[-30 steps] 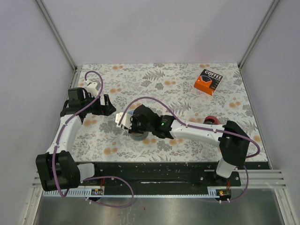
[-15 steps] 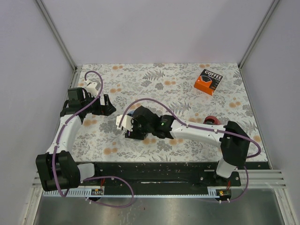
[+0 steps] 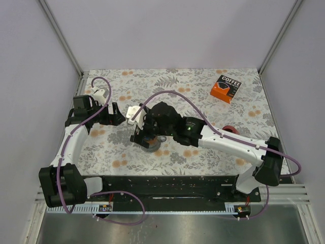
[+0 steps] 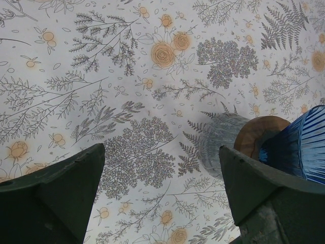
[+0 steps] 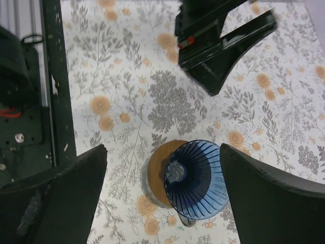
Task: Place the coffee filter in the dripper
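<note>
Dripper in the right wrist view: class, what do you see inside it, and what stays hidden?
Inside the dripper only blue ribbed walls and a small pale opening at the bottom show; no filter is visible. The wooden ring is partly covered by the cone.

The worktop (image 3: 177, 84) is white with grey leaves and orange flowers. The dripper (image 5: 199, 179) is blue with thin stripes (its ring (image 5: 158, 170) is brown). The box (image 3: 226, 88) is orange and black.

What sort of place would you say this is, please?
Probably a robotics lab test cell: plain framed walls enclose a floral-covered table, the left arm and right arm are bolted at its near edge, and a blue dripper and orange coffee box look staged.
</note>
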